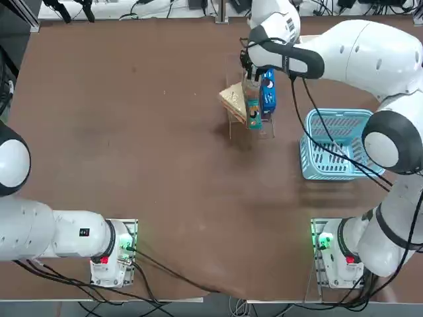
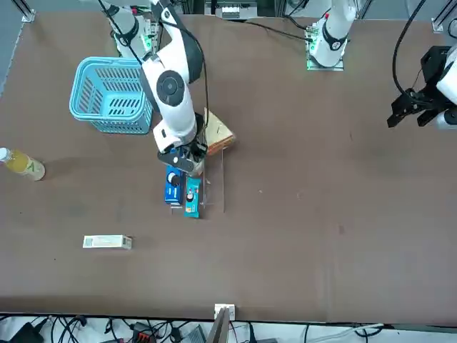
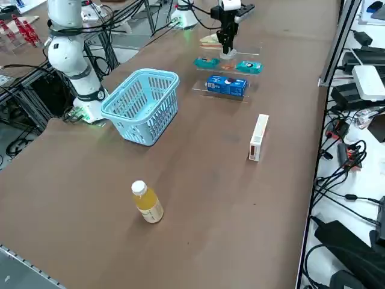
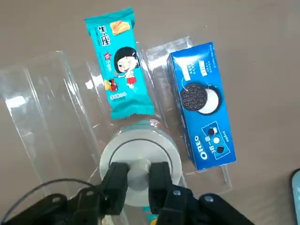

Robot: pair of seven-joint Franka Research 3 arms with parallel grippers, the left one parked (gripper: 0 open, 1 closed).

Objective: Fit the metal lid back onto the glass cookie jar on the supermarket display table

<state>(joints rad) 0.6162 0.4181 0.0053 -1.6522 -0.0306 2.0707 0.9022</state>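
In the right wrist view, my right gripper [image 4: 139,172] is shut on the small knob in the middle of the round silvery metal lid [image 4: 161,154]. A pale ring around the lid's edge looks like the rim of the glass cookie jar [image 4: 104,159]; the lid hides the rest of the jar. I cannot tell whether the lid is seated on it. Seen from overhead, the right gripper [image 1: 251,80] hangs over a clear acrylic stand [image 1: 264,129] on the dark-brown display table [image 1: 132,132]. The front view shows the gripper [image 2: 187,164] just above the snack packs.
On the stand lie a teal snack pack [image 4: 119,65], a blue Oreo box [image 4: 201,105] and a wrapped sandwich [image 1: 232,100]. A light-blue basket [image 1: 337,142] stands beside the stand. A small bottle of yellow drink [image 3: 147,203] and a white box [image 3: 258,137] sit farther along the table.
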